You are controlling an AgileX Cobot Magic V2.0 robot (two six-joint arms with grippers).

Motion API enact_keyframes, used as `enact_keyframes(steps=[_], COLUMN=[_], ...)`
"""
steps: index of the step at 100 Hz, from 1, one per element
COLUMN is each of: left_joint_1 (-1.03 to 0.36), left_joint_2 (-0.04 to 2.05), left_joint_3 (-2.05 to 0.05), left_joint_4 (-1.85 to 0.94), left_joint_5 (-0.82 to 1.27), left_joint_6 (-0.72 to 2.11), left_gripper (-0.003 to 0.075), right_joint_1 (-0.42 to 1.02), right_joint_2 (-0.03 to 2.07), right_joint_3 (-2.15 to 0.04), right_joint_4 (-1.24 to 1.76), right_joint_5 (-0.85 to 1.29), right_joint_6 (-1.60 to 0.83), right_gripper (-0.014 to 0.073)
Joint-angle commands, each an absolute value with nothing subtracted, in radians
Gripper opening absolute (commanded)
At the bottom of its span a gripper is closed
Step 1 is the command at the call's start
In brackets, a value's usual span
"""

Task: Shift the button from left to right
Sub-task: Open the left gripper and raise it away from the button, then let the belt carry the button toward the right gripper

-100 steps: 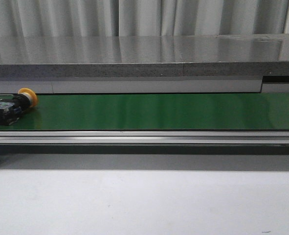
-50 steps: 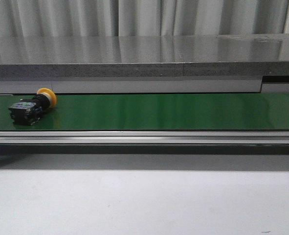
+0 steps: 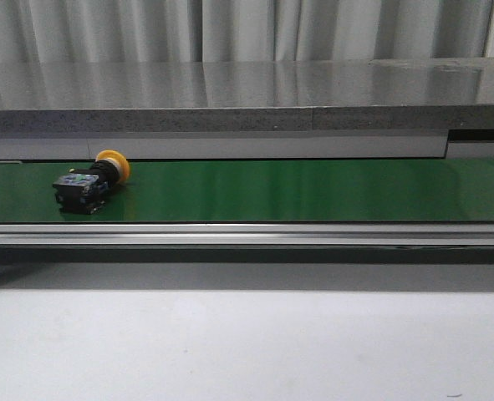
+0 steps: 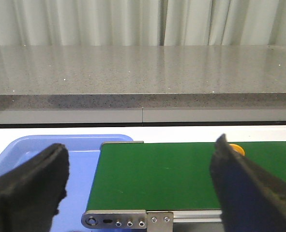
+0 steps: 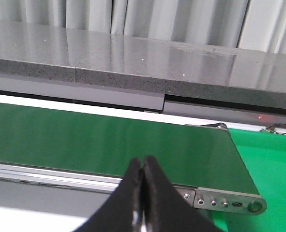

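The button (image 3: 90, 181) lies on its side on the left part of the green conveyor belt (image 3: 297, 190), its yellow-orange cap pointing to the back right and its black body to the front left. In the left wrist view only a sliver of the yellow cap (image 4: 236, 149) shows behind one finger. My left gripper (image 4: 140, 174) is open and empty, its fingers spread wide over the belt's left end. My right gripper (image 5: 143, 164) is shut and empty, above the belt's near rail by its right end. Neither gripper shows in the front view.
A blue tray (image 4: 80, 159) sits just off the belt's left end. A grey stone ledge (image 3: 247, 104) runs behind the belt, with curtains beyond. A bright green surface (image 5: 273, 164) lies past the belt's right end. A white tabletop (image 3: 247, 342) lies in front.
The button has travelled to the right along the belt, from the far left edge to about a fifth of the way across. It keeps the same lying pose.
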State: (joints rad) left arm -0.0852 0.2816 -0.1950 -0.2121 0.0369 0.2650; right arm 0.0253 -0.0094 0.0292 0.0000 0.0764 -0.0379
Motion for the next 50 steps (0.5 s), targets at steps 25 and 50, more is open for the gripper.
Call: enact_keyframes(steps=[25, 50], left_joint_1=[-0.095, -0.095], left_joint_2=[0.287, 0.287], left_joint_3=[-0.223, -0.223], left_joint_4=[-0.221, -0.221], left_joint_5=[-0.045, -0.045], left_joint_6=[0.266, 0.266], left_gripper=[0.0051, 0.0005], right_joint_1=[0.02, 0.02], right_joint_2=[-0.026, -0.026], right_joint_3=[0.03, 0.03], right_joint_4=[-0.011, -0.011], right_joint_5=[-0.006, -0.006], right_joint_6=[-0.041, -0.041], right_gripper=[-0.0068, -0.0068])
